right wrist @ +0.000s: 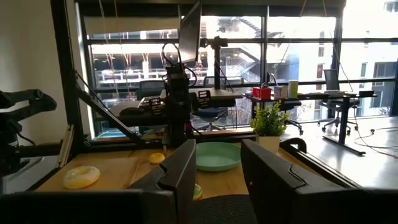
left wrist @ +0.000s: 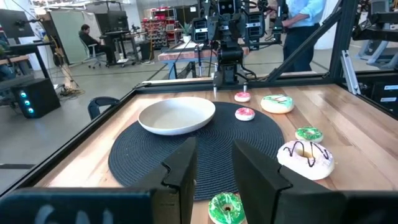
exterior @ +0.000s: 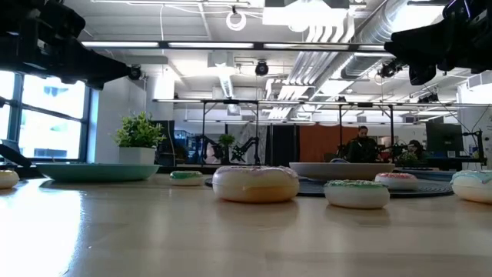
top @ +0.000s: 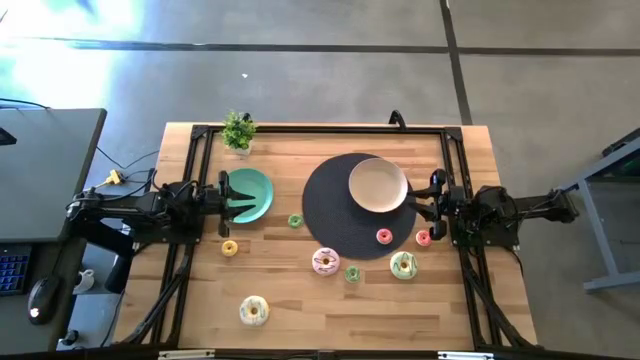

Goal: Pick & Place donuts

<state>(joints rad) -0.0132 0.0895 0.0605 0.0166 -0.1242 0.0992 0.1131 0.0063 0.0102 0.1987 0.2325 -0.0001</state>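
Several toy donuts lie flat on the wooden table. In the high view a small green one (top: 295, 221) and a small yellow one (top: 230, 247) lie near the teal plate. A larger pink one (top: 325, 262), a small green one (top: 352, 273) and a larger green-white one (top: 403, 265) lie by the mat's near edge. One red donut (top: 384, 236) is on the mat, another (top: 423, 238) beside it. A larger yellow donut (top: 254, 311) lies toward the near edge. My left gripper (top: 225, 195) (left wrist: 214, 146) is open above the teal plate's left rim. My right gripper (top: 432, 195) (right wrist: 217, 146) is open, right of the beige plate.
A teal plate (top: 250, 195) sits left of centre. A beige plate (top: 377, 185) rests on a dark round mat (top: 335, 215). A small potted plant (top: 238, 131) stands at the far edge. Black frame rails (top: 190, 180) run along the table's sides. People show in the room beyond.
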